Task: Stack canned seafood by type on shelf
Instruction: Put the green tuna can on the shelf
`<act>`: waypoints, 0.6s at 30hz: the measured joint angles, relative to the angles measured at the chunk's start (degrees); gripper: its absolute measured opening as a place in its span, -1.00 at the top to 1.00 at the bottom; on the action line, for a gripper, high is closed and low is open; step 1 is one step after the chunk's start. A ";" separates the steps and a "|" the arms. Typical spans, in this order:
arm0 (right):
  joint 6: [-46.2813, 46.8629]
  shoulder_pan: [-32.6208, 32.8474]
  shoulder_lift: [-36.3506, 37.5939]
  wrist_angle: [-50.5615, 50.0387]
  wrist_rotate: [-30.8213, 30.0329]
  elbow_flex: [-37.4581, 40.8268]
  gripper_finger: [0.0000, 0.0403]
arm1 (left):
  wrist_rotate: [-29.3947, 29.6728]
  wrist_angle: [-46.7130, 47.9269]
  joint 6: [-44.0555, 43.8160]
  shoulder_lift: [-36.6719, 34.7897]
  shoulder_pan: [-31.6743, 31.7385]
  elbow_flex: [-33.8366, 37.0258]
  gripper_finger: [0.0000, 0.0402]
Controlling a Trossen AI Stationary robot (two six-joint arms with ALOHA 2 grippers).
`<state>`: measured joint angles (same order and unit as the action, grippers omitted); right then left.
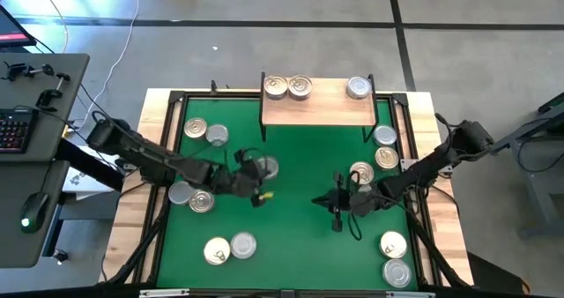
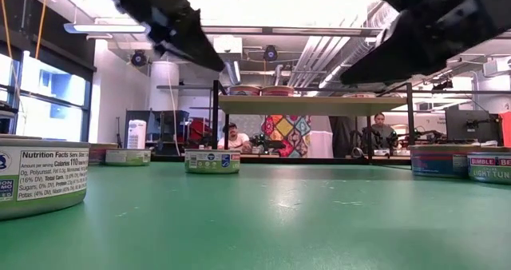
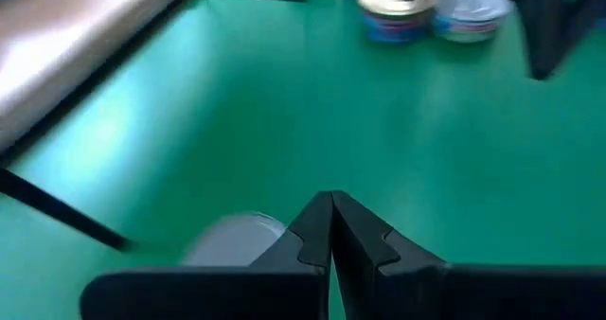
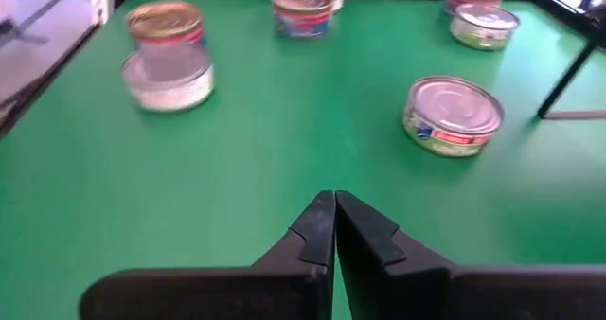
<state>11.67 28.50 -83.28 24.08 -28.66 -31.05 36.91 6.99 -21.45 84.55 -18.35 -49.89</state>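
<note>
Both arms hang over the green mat, and neither one holds anything. The left gripper sits left of centre with its jaws pressed together — the left wrist view shows the two dark fingers meeting at a point, a silver tin just beside them on the mat. The right gripper is over the middle of the mat, right of centre, jaws also pressed tight together, nothing between them.

The shelf stands at the far edge of the mat, carrying three tins: a gold pair touching at its left end and one silver tin alone near the right end. The remaining tins lie scattered on the mat — clusters at the left, the near edge and down the right side.
</note>
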 joint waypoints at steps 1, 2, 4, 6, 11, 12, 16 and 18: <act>-0.84 0.44 0.11 -0.53 0.04 -0.03 0.98 | -0.01 -2.64 -1.25 -0.01 -0.95 1.70 1.00; -1.41 0.86 0.20 -2.14 0.04 -0.41 0.98 | 0.01 -5.14 -2.42 -0.02 -1.85 3.32 1.00; -1.91 1.44 0.51 -8.16 0.12 -2.52 0.98 | 0.40 -10.33 -4.05 -0.02 -3.44 6.48 1.00; -0.86 1.60 0.96 -17.72 -0.02 -6.06 0.97 | 1.41 -15.41 -5.18 -0.02 -4.67 9.01 1.00; 15.89 1.49 0.82 -54.81 3.22 -19.17 0.83 | 1.78 -22.74 -5.83 -0.02 -5.79 12.83 1.00; 20.55 1.49 0.80 -61.70 4.91 -21.50 0.77 | 1.80 -23.76 -6.16 -0.02 -5.79 13.17 1.00; 32.57 2.03 0.80 -81.75 14.02 -26.30 0.51 | 1.94 -24.68 -7.02 0.08 -5.79 13.65 1.00; 35.54 2.88 0.80 -86.61 15.84 -25.71 0.41 | 2.03 -25.53 -6.99 0.35 -5.79 13.64 1.00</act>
<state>47.22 31.38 -82.48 -62.52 -12.81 -56.76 38.95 -18.55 -28.45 84.90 -24.14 -36.25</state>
